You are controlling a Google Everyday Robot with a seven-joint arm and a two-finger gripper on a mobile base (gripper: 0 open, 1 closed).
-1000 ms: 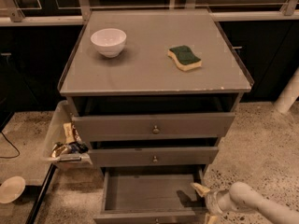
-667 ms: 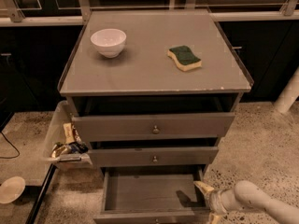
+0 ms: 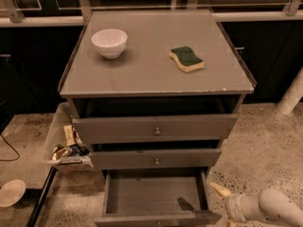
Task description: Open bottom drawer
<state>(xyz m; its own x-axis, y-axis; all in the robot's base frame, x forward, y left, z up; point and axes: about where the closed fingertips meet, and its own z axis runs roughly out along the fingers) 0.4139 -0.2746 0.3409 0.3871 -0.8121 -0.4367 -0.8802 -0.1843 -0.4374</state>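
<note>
Down at the lower right, the gripper (image 3: 223,206) stands spread wide on the end of its pale arm (image 3: 272,209), with one tan fingertip (image 3: 218,189) pointing up and left and the other almost cut off by the bottom edge. Nothing lies between the two, and it has hold of nothing. The upper tip sits just beside the outer right wall of the bottom drawer (image 3: 151,193), though whether it touches the wood cannot be told. That drawer is pulled well out of the grey chest (image 3: 151,74), its plain grey floor laid bare and its slim front running along the bottom of the view, immediately left of the gripper. A dark shadow falls across the floor's right-hand part. Above it the middle drawer (image 3: 155,159) and the top drawer (image 3: 155,129) each show a small round knob at centre, and both stand slightly out from the frame. On the chest's top a white bowl (image 3: 109,42) rests at the left and a green-and-yellow sponge (image 3: 186,59) at the right, well apart. Against the chest's left side a clear bin (image 3: 56,136) holds snack packets (image 3: 70,148), whose printing is too small to read. A white plate (image 3: 10,193) lies on the floor at far left.
</note>
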